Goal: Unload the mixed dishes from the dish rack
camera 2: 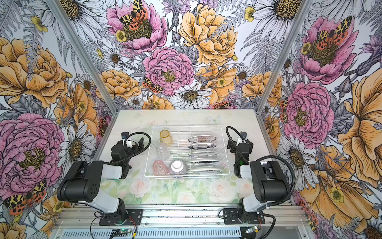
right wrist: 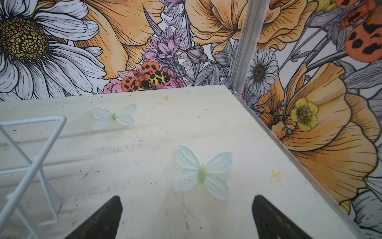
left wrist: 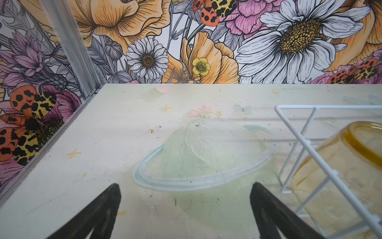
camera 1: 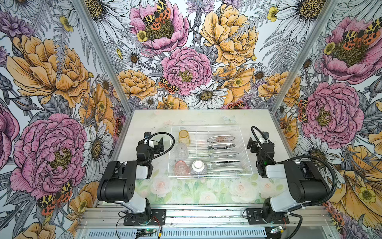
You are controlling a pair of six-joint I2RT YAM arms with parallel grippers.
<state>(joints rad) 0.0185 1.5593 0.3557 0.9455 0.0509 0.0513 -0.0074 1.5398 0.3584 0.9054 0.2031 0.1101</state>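
**On the table, a loaded rack between two folded arms**

Across both top views, the dish rack (camera 1: 208,176) (camera 2: 187,176) sits mid-table (camera 1: 186,118), with an arm on each side of it and apart from it. Each arm is folded at the elbow, its forearm low and its wrist aimed at the far wall. The left gripper (camera 1: 154,139) (camera 2: 133,139) and the right gripper (camera 1: 258,139) (camera 2: 240,140) both hover with jaws spread wide, holding nothing.

Inside the rack, three tumblers line the left arm's side: amber tumbler (camera 1: 184,137) (camera 2: 166,137) farthest, clear tumbler (camera 1: 182,151) (camera 2: 162,151) in the middle, pink tumbler (camera 1: 182,167) (camera 2: 160,167) nearest. The striped bowl (camera 1: 198,166) (camera 2: 177,166) lies upside down just beside the pink one. Five plates (camera 1: 223,154) (camera 2: 203,153) stand on edge in a row on the right arm's side.

From the left wrist, the gripper's (left wrist: 185,184) two dark fingers (left wrist: 99,213) stand far apart over bare table (left wrist: 103,144). A rack corner (left wrist: 330,107) and the amber tumbler (left wrist: 341,165) behind its wires lie off to one side.

From the right wrist, the gripper (right wrist: 187,196) is equally splayed and empty above the table (right wrist: 248,134), with a rack corner (right wrist: 31,122) at the frame's edge.
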